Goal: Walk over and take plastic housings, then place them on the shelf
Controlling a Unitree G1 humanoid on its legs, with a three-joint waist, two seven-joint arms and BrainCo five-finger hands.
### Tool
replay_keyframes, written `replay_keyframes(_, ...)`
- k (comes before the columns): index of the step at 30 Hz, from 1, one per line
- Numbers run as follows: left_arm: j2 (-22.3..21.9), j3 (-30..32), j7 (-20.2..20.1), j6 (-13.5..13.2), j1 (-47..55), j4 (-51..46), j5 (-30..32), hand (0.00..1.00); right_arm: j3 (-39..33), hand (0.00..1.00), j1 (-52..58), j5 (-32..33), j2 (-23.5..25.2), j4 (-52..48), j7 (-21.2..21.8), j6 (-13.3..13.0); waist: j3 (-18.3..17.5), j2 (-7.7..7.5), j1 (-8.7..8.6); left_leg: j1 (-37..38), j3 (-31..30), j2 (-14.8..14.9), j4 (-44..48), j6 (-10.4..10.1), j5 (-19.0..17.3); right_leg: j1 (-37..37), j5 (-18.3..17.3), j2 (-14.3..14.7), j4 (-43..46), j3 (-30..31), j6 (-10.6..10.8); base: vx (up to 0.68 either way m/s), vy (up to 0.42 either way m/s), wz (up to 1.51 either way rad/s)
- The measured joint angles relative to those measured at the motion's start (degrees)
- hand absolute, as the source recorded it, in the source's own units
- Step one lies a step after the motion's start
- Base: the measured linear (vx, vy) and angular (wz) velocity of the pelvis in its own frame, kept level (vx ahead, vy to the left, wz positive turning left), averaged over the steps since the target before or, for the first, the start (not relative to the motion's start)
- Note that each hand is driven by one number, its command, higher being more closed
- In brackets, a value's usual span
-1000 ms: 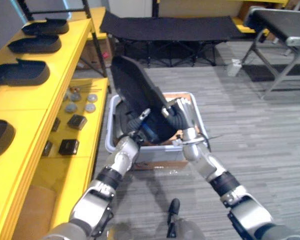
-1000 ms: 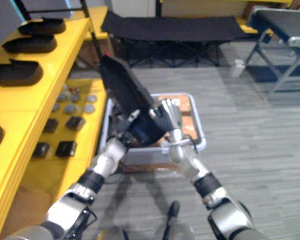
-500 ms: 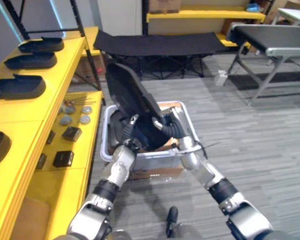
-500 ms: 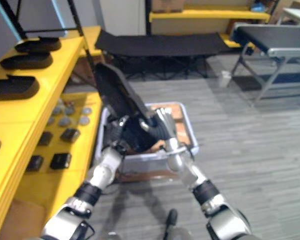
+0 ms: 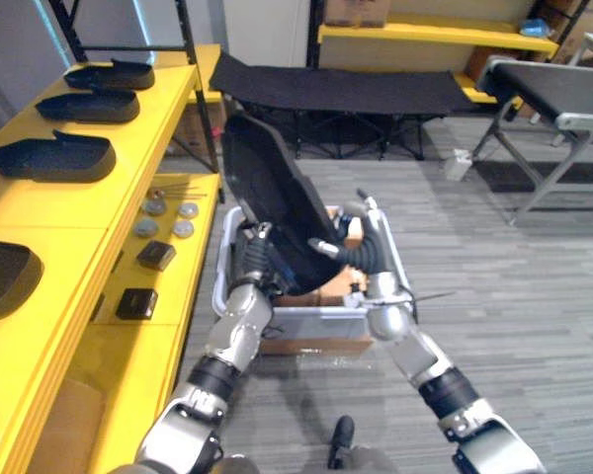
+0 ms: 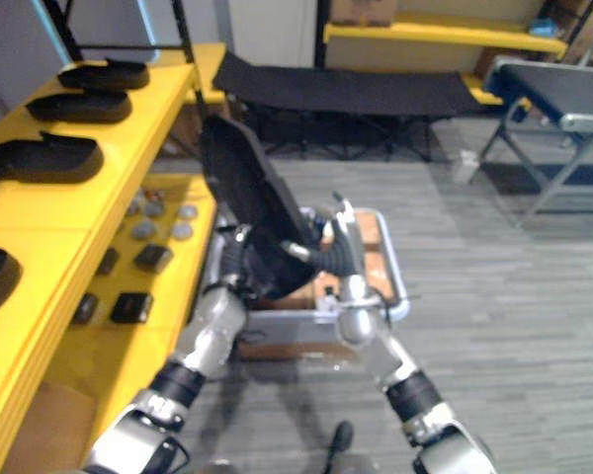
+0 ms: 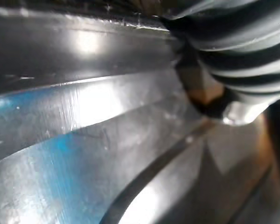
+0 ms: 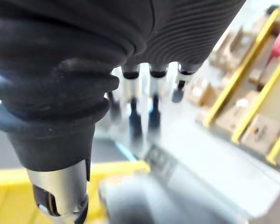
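Right hand (image 5: pixel 368 247) flat, straight fingers clear of black housing (image 5: pixel 272 188), left hand (image 5: pixel 250 262) at its lower edge, grip unreadable; housing tilted toward 11 o'clock above grey bin (image 5: pixel 316 318); yellow shelf (image 5: pixel 79 212) at 9 o'clock already holds other housings (image 5: pixel 51 158); carry and placement remain.

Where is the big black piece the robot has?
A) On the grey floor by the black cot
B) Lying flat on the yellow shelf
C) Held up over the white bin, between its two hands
C: the black housing stands tilted above the bin, with the left hand and the right hand at either side of its lower end.
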Motion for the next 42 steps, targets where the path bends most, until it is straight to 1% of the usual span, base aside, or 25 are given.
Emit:
replay_keyframes(2,0.0,1.2,2.6,0.1,1.1,-0.5,4.3,1.0,-2.7,0.0,0.5,4.6,-1.0,-3.3,2.8,-0.1,0.0,0.0,-0.23,0.0,0.3,0.0,0.1,0.1,0.0,0.0,0.0,0.1,0.0,0.1,0.0,-0.03,-0.004,-0.08)
replay_keyframes(3,-0.5,2.7,4.8,0.1,1.9,-0.9,7.6,1.0,-4.5,0.0,1.0,8.8,-1.6,-5.8,5.4,-0.2,0.0,0.0,-0.43,0.1,0.6,0.0,0.1,0.1,0.0,0.0,0.0,0.1,0.0,0.4,0.0,-0.03,-0.007,-0.1)
replay_keyframes(5,-0.9,5.3,8.0,0.3,2.7,-0.9,11.4,1.0,-7.5,0.0,1.6,14.6,-2.3,-9.1,9.4,-0.3,0.0,0.0,-0.43,0.8,1.6,0.1,-0.1,0.1,0.0,0.0,-0.1,0.3,0.0,1.1,0.1,-0.02,-0.001,-0.2)
replay_keyframes(7,-1.2,7.7,12.5,0.5,3.4,-0.9,16.5,1.0,-11.6,0.0,3.1,24.6,-3.3,-14.5,17.7,-0.4,0.0,-0.01,-0.77,1.1,2.1,0.1,-0.3,0.1,0.0,0.0,-0.2,0.4,0.0,1.4,0.3,-0.02,0.001,-0.15)
replay_keyframes(8,-1.4,8.3,13.4,0.5,3.6,-0.9,18.0,1.0,-12.8,0.0,3.5,27.1,-3.7,-15.7,19.9,-0.5,0.0,-0.01,-0.79,1.2,2.5,0.1,-0.4,0.1,0.0,-0.1,-0.2,0.4,0.0,1.5,0.3,0.0,0.003,-0.16)
replay_keyframes(10,-2.2,11.0,16.7,0.4,4.9,-0.9,21.7,1.0,-16.9,0.0,4.9,35.6,-4.5,-18.1,26.8,-0.5,-0.4,0.07,-0.86,2.2,3.8,0.1,-1.0,-0.1,0.0,-0.1,-0.8,0.7,0.0,2.7,0.7,0.02,0.007,-0.22)
replay_keyframes(11,-2.3,11.5,17.4,0.3,5.2,-0.9,22.1,1.0,-18.3,0.0,5.6,37.6,-4.5,-18.7,28.0,-0.4,-0.7,0.09,-0.98,2.2,3.8,0.1,-1.0,-0.1,0.0,-0.2,-0.8,0.7,0.0,2.7,0.6,0.04,0.006,-0.11)
replay_keyframes(12,-2.2,12.4,18.1,-0.5,5.9,-0.9,22.3,1.0,-21.0,0.0,7.3,40.6,-4.5,-19.5,29.8,-0.2,-1.1,0.14,-1.35,2.3,4.1,0.2,-1.1,-0.1,0.0,-0.2,-0.9,0.9,0.0,2.9,0.6,0.07,0.008,-0.07)
replay_keyframes(13,-2.2,13.8,18.3,-1.8,6.7,-1.0,22.4,1.0,-23.4,0.0,9.2,41.6,-4.5,-19.5,30.3,-0.1,-1.2,0.2,-1.72,2.6,4.4,0.4,-1.3,-0.2,0.0,-0.2,-1.0,1.0,0.0,3.1,0.5,0.06,0.008,-0.1)
replay_keyframes(16,-2.3,16.2,18.3,-4.6,9.1,-3.1,22.4,1.0,-27.2,0.0,15.1,42.2,-4.4,-19.3,29.8,0.6,-1.9,0.57,-2.46,2.9,4.8,0.6,-1.9,-0.4,-0.1,-0.4,-1.3,1.4,0.0,3.4,0.5,0.08,0.016,-0.09)
replay_keyframes(18,-2.7,16.8,18.2,-8.1,14.5,-11.5,22.6,1.0,-29.4,0.0,22.4,42.9,-2.4,-17.5,29.5,2.8,-2.5,1.35,-3.49,2.9,5.4,0.9,-2.0,-0.7,-0.4,-0.9,-1.3,1.8,0.0,4.0,0.3,0.1,0.036,-0.13)
replay_keyframes(19,-3.0,16.8,18.1,-8.8,16.1,-14.2,23.0,1.0,-29.5,0.0,24.0,42.9,-1.6,-16.6,29.4,3.0,-2.7,1.54,-3.5,2.9,5.9,1.0,-2.1,-0.8,-0.4,-1.2,-1.2,1.9,0.0,4.2,0.3,0.09,0.044,-0.2)
replay_keyframes(21,-4.1,15.9,17.6,-10.2,21.0,-23.5,25.5,1.0,-29.8,0.0,30.4,42.8,2.0,-13.0,27.9,4.5,-3.1,2.38,-3.67,2.3,6.1,1.1,-2.0,-0.9,-0.7,-2.0,-1.2,2.1,0.0,4.4,0.3,0.07,0.057,-0.09)
replay_keyframes(24,-4.3,14.9,16.1,-12.0,25.4,-28.9,26.8,1.0,-29.8,0.0,34.5,42.8,5.2,-10.2,25.3,5.4,-3.1,3.3,-3.69,0.6,5.9,1.1,-1.1,-0.6,-1.2,-3.1,-1.1,1.9,0.0,4.3,0.5,0.01,0.077,0.02)
replay_keyframes(26,-4.2,15.0,15.3,-13.0,27.0,-29.0,26.7,1.0,-29.7,0.0,34.8,42.9,6.1,-9.0,23.3,5.2,-2.4,3.72,-3.62,-1.2,5.6,1.4,0.5,-0.3,-1.8,-4.1,-1.0,1.8,0.0,4.3,0.6,-0.05,0.067,0.06)
replay_keyframes(28,-4.2,14.9,15.0,-13.7,27.7,-28.9,26.5,1.0,-29.7,0.0,34.5,42.7,6.5,-7.3,20.5,4.8,0.3,3.88,-3.61,-3.5,4.4,1.7,3.1,0.0,-2.7,-4.8,-1.1,1.5,0.0,3.9,0.9,-0.1,0.056,0.15)
replay_keyframes(30,-4.2,14.6,15.0,-15.6,28.9,-28.8,26.6,1.0,-29.2,0.0,33.9,42.4,6.7,-5.1,18.3,4.4,2.0,3.9,-3.4,-6.4,3.8,2.0,5.4,0.4,-3.3,-6.6,-1.0,1.4,0.0,3.8,0.9,-0.13,0.054,0.11)
replay_keyframes(31,-4.2,14.2,15.0,-15.8,28.9,-28.8,26.6,1.0,-29.1,0.0,33.8,42.4,6.7,-4.0,17.3,3.8,3.6,4.14,-3.38,-7.3,3.0,2.2,6.6,0.5,-3.6,-6.6,-0.9,1.3,0.1,3.4,1.1,-0.09,0.054,0.15)
replay_keyframes(33,-4.2,13.3,15.1,-16.6,29.0,-28.8,26.7,1.0,-28.8,0.0,33.8,42.4,6.9,-2.3,16.9,2.9,4.9,4.51,-3.2,-8.2,2.8,2.5,7.8,0.7,-4.0,-7.1,-0.8,1.2,0.7,3.0,1.1,-0.05,0.076,0.08)
replay_keyframes(34,-4.2,12.9,15.3,-17.4,29.0,-28.8,26.9,1.0,-28.8,0.0,33.8,42.5,7.1,-2.2,17.1,2.2,5.7,4.77,-3.11,-8.1,2.8,2.6,8.1,0.7,-4.3,-7.4,-1.0,1.1,1.8,3.0,0.9,-0.02,0.084,-0.01)
replay_keyframes(35,-4.2,12.7,15.4,-17.6,29.0,-28.8,26.9,1.0,-28.8,0.0,33.8,42.6,7.1,-2.1,17.3,1.9,6.0,4.88,-3.09,-8.0,2.8,2.6,8.2,0.7,-4.3,-7.5,-1.1,1.0,2.3,3.0,0.7,0.0,0.083,-0.01)
replay_keyframes(36,-4.1,12.9,15.5,-17.7,28.9,-28.8,26.9,1.0,-28.9,0.0,33.8,42.8,7.1,-2.0,17.6,0.9,6.1,4.98,-3.11,-8.1,2.8,2.5,8.1,0.7,-4.3,-8.1,-1.4,0.7,3.3,3.0,0.5,0.02,0.07,0.03)
replay_keyframes(37,-3.8,13.2,16.2,-17.8,28.7,-28.8,27.3,1.0,-29.5,0.0,33.7,43.0,7.0,-2.0,19.2,-0.1,6.3,5.14,-3.09,-8.0,2.6,2.3,7.8,0.8,-4.3,-8.3,-1.9,0.4,4.1,2.9,0.6,0.02,0.063,0.06)
replay_keyframes(40,-2.4,15.2,18.4,-17.7,28.9,-29.4,29.4,1.0,-30.7,0.0,32.9,43.3,6.7,-2.0,22.9,-0.8,6.5,5.3,-2.97,-7.1,1.4,1.4,6.5,1.1,-3.8,-8.2,-3.3,-0.4,5.9,2.3,0.8,0.04,0.043,0.19)
replay_keyframes(42,-1.8,20.2,21.9,-17.7,30.4,-32.8,31.7,1.0,-30.1,0.0,31.3,43.7,6.3,-2.2,26.6,-2.2,6.5,5.44,-2.39,-6.0,-0.1,-0.1,4.0,1.4,-2.6,-8.0,-5.4,-2.0,8.4,0.7,0.9,0.04,0.015,0.36)
